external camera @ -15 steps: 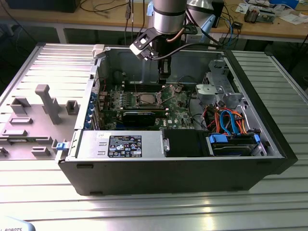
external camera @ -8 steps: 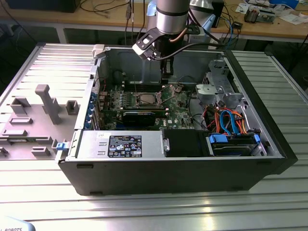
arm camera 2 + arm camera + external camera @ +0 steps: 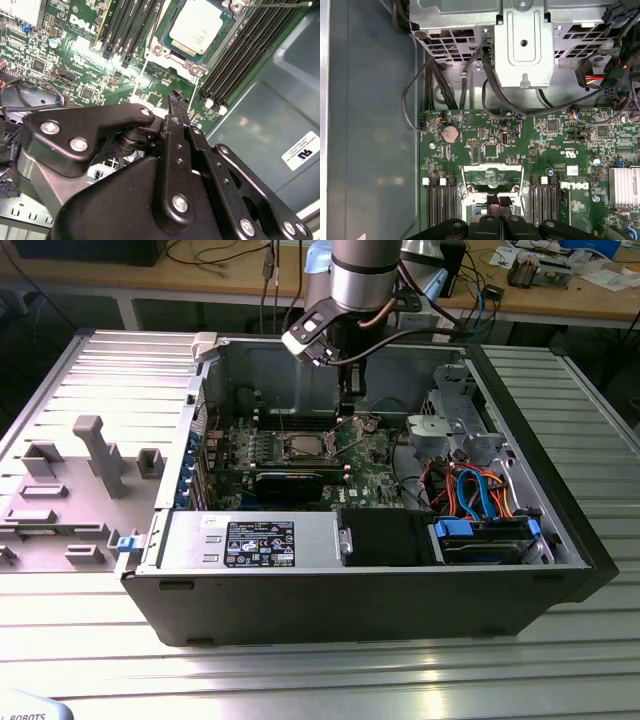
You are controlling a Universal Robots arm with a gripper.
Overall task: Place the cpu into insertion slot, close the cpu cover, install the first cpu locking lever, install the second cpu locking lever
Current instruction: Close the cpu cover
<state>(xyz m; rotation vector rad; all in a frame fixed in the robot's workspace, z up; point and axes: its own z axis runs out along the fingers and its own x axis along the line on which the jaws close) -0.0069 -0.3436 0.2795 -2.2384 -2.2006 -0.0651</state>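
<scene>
Furthest to the exterior view's left, a grey plastic fixture (image 3: 90, 455) sat on the ribbed metal worktop (image 3: 300, 680) beside the open computer case (image 3: 400, 605). Moving across, the cpu (image 3: 199, 27) lay flat in the insertion slot (image 3: 161, 49), its dull silver top showing. The cpu cover (image 3: 492, 166) seemed to be swung up off it, and a thin lever (image 3: 272, 4) was raised. Just beside the socket hovered the claw (image 3: 176, 96), clenched on nothing, its tips close to the board. I'd judge the chip light, stiff and easily harmed underneath, so best taken by its edges. The cover looked thin and springy, something to press at its free edge. Further right stood the drive cage (image 3: 450, 425).
</scene>
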